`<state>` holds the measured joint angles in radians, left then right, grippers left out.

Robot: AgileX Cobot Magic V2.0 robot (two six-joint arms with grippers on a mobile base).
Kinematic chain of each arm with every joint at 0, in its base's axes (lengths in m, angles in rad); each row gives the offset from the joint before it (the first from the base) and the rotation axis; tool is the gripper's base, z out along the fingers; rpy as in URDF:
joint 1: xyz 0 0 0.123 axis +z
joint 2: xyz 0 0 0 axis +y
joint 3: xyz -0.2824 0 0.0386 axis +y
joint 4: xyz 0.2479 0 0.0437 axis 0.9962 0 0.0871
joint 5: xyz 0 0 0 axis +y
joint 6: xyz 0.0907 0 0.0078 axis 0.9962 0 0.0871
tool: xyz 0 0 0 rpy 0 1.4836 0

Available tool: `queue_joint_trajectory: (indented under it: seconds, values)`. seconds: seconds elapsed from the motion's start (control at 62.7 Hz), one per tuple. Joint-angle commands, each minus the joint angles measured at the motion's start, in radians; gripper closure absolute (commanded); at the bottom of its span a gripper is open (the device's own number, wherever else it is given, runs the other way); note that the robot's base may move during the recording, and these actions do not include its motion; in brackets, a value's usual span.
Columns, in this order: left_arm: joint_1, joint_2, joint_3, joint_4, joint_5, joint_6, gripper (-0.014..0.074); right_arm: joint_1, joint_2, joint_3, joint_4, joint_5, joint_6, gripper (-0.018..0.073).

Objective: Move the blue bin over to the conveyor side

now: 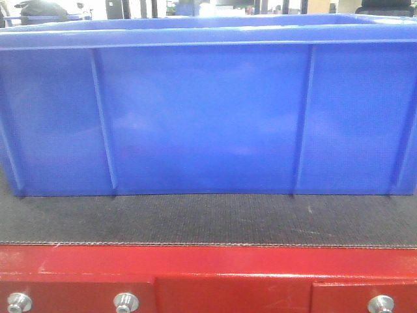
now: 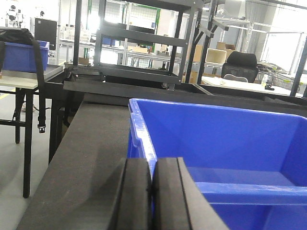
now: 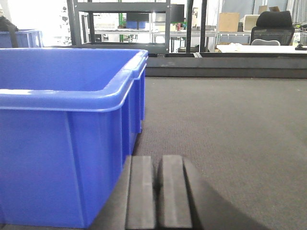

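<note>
Both tools, left (image 2: 152, 201) and right (image 3: 157, 196), are pinched narrow, holding nothing; your push could skew the blue bin (image 1: 208, 111) on the conveyor (image 1: 208, 218).

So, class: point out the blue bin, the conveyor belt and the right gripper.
blue bin (image 1: 208, 117), exterior front-facing view, middle of its near wall.
conveyor belt (image 3: 230, 134), right wrist view, bare woven surface beside the bin.
right gripper (image 3: 157, 191), right wrist view, seam between its closed pads.

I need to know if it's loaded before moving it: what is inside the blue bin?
The left wrist view shows bare inner walls and part of the floor of the blue bin, with nothing on them. The near rim and the left gripper hide the rest.
</note>
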<state>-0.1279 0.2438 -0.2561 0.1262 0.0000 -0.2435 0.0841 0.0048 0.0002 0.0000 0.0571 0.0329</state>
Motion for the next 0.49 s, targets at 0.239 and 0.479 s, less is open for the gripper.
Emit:
queue_joint_trajectory:
  seconds: [0.239,0.479]
  values:
    - [0.005,-0.007,0.001,0.003,-0.019,-0.001,0.0593,-0.005,-0.005,0.0,0.006,-0.028,-0.006,0.064]
    - [0.005,-0.007,0.001,0.003,-0.019,-0.001,0.0593,-0.005,-0.005,0.0,0.006,-0.028,-0.006,0.064]
